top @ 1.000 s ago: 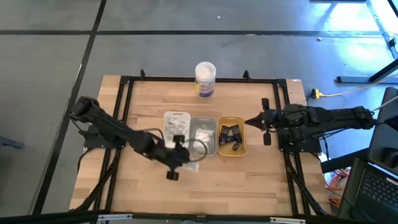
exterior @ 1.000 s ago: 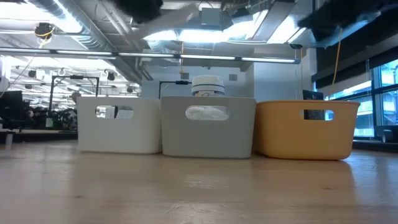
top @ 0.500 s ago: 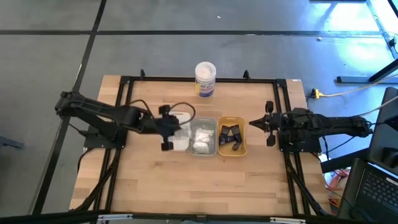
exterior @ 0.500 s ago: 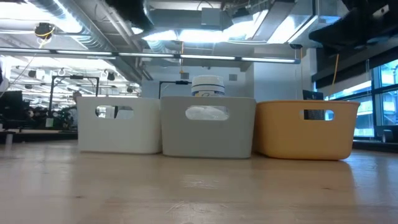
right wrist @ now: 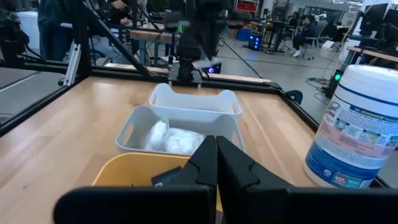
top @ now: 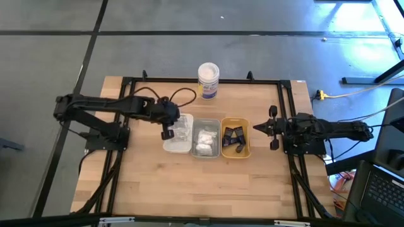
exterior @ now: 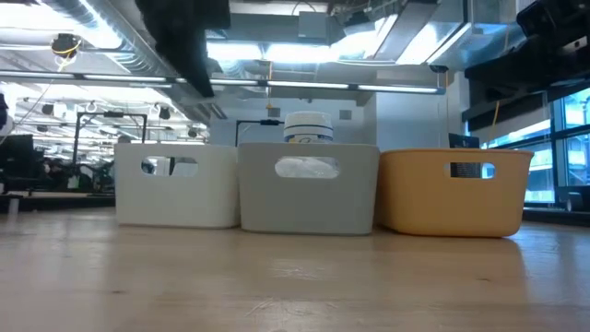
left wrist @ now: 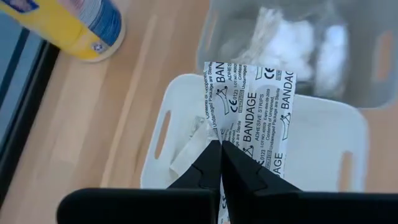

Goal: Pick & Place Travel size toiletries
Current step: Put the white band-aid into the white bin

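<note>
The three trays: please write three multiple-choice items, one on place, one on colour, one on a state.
1. Where does the left claw hover?
A. over the white tray
B. over the orange tray
C. beside the tub

2. What colour is the middle tray?
A. orange
B. blue
C. grey

3. What is the left claw doing?
A. standing open
B. shut on a bandage sachet
C. shut on a black tube

Key: 1 A, the high view shows it above that tray; 2 C, grey between white and orange; 3 B, the left wrist view shows the printed sachet pinched.
</note>
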Tool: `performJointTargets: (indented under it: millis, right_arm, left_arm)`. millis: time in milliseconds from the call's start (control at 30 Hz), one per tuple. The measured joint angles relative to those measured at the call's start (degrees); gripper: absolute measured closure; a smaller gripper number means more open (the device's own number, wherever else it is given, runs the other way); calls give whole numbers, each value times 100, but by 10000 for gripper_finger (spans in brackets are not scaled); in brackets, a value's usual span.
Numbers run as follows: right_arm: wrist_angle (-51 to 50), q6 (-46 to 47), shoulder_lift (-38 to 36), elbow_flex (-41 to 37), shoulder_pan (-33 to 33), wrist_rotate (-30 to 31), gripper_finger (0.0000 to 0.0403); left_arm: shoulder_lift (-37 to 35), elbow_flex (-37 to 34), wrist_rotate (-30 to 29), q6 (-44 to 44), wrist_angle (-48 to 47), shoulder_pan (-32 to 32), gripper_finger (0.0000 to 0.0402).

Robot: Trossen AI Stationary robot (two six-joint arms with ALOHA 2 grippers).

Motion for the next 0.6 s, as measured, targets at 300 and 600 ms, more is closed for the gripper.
performJointTargets:
  millis: [300,600]
  right_arm:
    - [-280,125,-93,0,2,-123,399]
    - [-374,197,-95,0,2,-125,366]
  left_arm:
    - [-48,-910,1056,498,1009,810,399]
    - [-40,-1490,1409,998,1553,1085,399]
